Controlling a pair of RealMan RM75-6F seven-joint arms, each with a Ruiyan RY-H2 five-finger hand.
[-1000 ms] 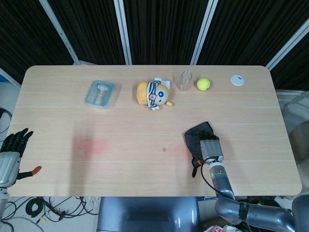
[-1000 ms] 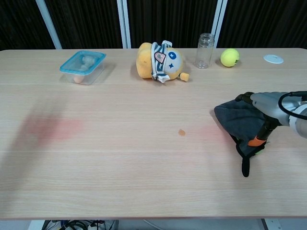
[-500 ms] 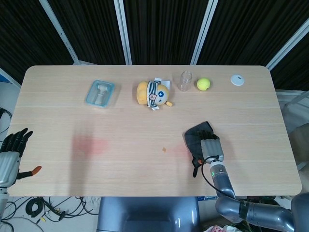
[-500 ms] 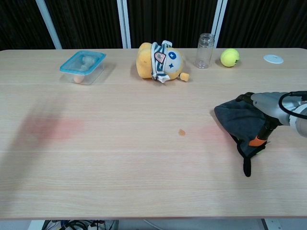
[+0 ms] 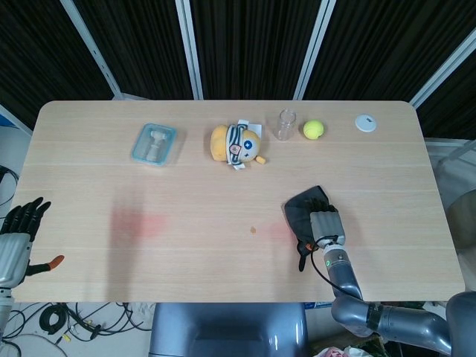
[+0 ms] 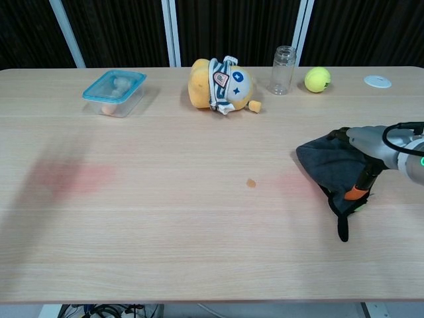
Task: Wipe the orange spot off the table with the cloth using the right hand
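A small orange spot (image 5: pixel 253 230) (image 6: pixel 251 183) marks the light wooden table (image 5: pixel 186 193), a little right of centre. To its right lies a dark grey cloth (image 5: pixel 303 212) (image 6: pixel 328 169), spread flat with a strip trailing toward the front edge. My right hand (image 5: pixel 326 227) (image 6: pixel 371 149) rests on top of the cloth, fingers over its right part; whether it grips the cloth I cannot tell. My left hand (image 5: pixel 21 230) hangs off the table's left edge, fingers apart, holding nothing.
Along the back stand a blue-lidded plastic box (image 5: pixel 154 143), a yellow plush toy (image 5: pixel 235 144), a clear jar (image 5: pixel 285 124), a yellow-green ball (image 5: pixel 313 129) and a white disc (image 5: pixel 365 123). A faint pinkish patch (image 5: pixel 137 223) tints the table at left.
The right hand and cloth have shifted very slightly to the right and toward the back. The left hand has stayed still.
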